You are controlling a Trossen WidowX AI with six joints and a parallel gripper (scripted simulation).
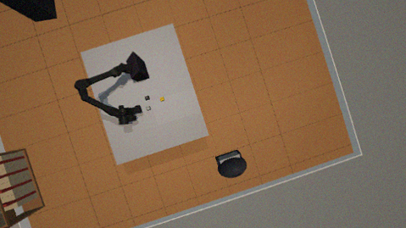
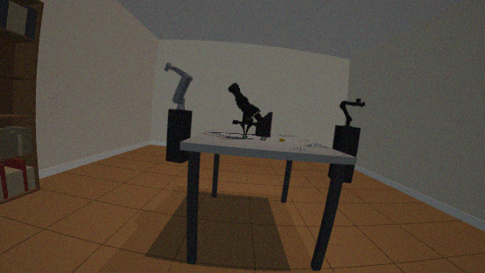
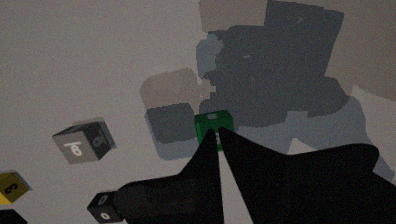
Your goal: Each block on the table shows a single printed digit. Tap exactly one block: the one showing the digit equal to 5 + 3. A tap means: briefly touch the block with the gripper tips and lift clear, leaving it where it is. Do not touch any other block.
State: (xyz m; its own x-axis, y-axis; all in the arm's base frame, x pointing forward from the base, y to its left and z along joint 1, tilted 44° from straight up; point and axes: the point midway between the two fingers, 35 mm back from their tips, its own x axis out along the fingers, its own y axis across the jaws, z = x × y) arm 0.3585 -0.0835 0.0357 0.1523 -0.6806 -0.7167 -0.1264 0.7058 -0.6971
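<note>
A small green block (image 3: 210,121) (image 2: 244,136) sits on the white table (image 1: 177,55) (image 2: 271,152); I cannot read its digit. My gripper (image 3: 216,132) (image 1: 139,110) (image 2: 245,132) is right over it, with the two dark fingertips drawn together to a thin gap much narrower than the block. The tips meet at the block's near top edge, and nothing shows between them. In the overhead view the gripper hides the green block.
A grey block (image 3: 82,142) (image 1: 148,108), a yellow block (image 3: 11,186) (image 1: 162,98) and a black block (image 3: 104,207) (image 1: 146,98) lie to the left of the fingers. The arm's base (image 1: 137,67) stands at the back of the table.
</note>
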